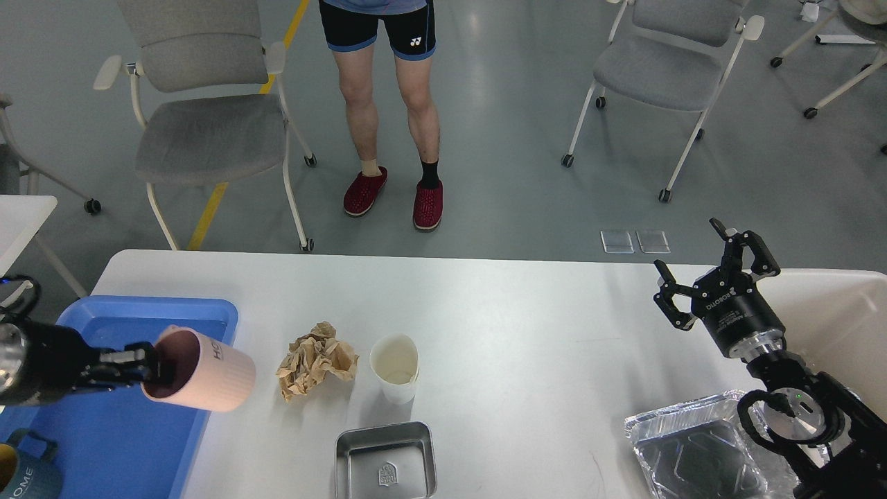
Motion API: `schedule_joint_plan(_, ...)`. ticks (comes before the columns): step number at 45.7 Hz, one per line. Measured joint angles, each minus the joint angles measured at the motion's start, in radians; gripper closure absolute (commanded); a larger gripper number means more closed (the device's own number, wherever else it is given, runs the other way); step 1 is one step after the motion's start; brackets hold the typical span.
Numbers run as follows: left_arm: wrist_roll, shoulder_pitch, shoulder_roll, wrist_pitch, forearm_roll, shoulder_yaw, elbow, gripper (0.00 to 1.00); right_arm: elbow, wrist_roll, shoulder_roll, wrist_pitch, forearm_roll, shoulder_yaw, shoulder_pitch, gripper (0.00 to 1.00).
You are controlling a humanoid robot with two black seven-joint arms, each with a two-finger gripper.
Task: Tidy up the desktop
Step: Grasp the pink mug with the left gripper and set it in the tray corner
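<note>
The white desktop (527,326) spans the view. My left gripper (142,367) is shut on the rim of a pink cup (204,379), holding it tilted on its side above the right edge of the blue tray (125,430). A crumpled brown paper (315,358), a white paper cup (395,367) and a small square metal tin (386,461) sit at centre. A foil tray (700,450) lies at the front right. My right gripper (714,274) is open and empty above the desktop's right side.
A cream-white bin (838,312) stands at the right edge. A dark blue mug (24,475) sits in the tray's near corner. A person in red slippers (388,197) and grey chairs (208,132) stand beyond the far edge.
</note>
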Motion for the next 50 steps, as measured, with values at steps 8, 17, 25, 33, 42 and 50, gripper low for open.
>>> schedule_joint_plan(8, 0.002, -0.001, 0.078, -0.095, -0.057, -0.131, 0.004, 1.00, 0.000, 0.000, 0.002, -0.008, 0.000, 0.000, 0.003, 0.00)
schedule_joint_plan(17, 0.004, 0.001, 0.091, -0.110, -0.083, -0.146, 0.006, 1.00, 0.000, 0.001, 0.002, -0.009, 0.000, 0.000, 0.003, 0.00)
schedule_joint_plan(25, 0.005, 0.026, 0.061, -0.088, -0.079, -0.075, 0.052, 1.00, 0.000, 0.001, 0.001, -0.009, 0.000, 0.000, 0.003, 0.00)
schedule_joint_plan(33, 0.005, 0.032, 0.041, 0.008, -0.071, 0.124, 0.145, 1.00, -0.013, 0.001, 0.002, -0.008, 0.000, 0.000, 0.003, 0.00)
schedule_joint_plan(42, 0.005, 0.035, 0.038, 0.130, -0.070, 0.283, 0.207, 0.99, -0.029, 0.002, 0.010, -0.006, 0.000, -0.001, 0.008, 0.00)
schedule_joint_plan(50, 0.004, 0.041, -0.007, 0.246, -0.070, 0.406, 0.270, 0.98, -0.036, 0.002, 0.020, -0.006, 0.000, -0.002, 0.012, 0.00)
